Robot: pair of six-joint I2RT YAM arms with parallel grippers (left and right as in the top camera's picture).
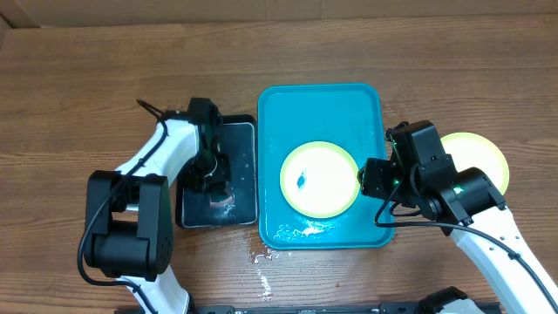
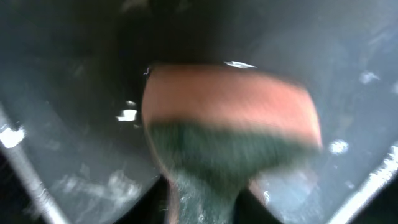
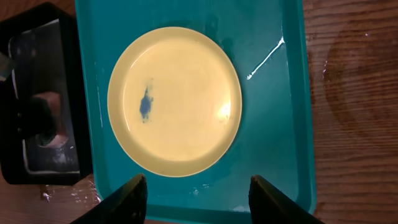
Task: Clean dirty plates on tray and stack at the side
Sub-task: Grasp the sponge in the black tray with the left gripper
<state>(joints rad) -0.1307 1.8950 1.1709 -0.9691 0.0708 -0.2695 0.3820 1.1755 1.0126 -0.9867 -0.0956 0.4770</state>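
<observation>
The left gripper (image 1: 213, 178) pinches the sponge (image 2: 230, 130) in the black dish, the blue smear (image 3: 145, 104) still on the plate (image 3: 186, 87); right gripper (image 3: 198, 188) gapes wide.

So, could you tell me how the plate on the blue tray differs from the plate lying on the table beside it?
The tray plate has a blue smear; the table plate shows none on its visible part. The tray plate lies in full view inside the blue tray; the table plate sits on the wooden table to its right, partly hidden by the right arm. Both are round and pale with yellow-green rims.
</observation>
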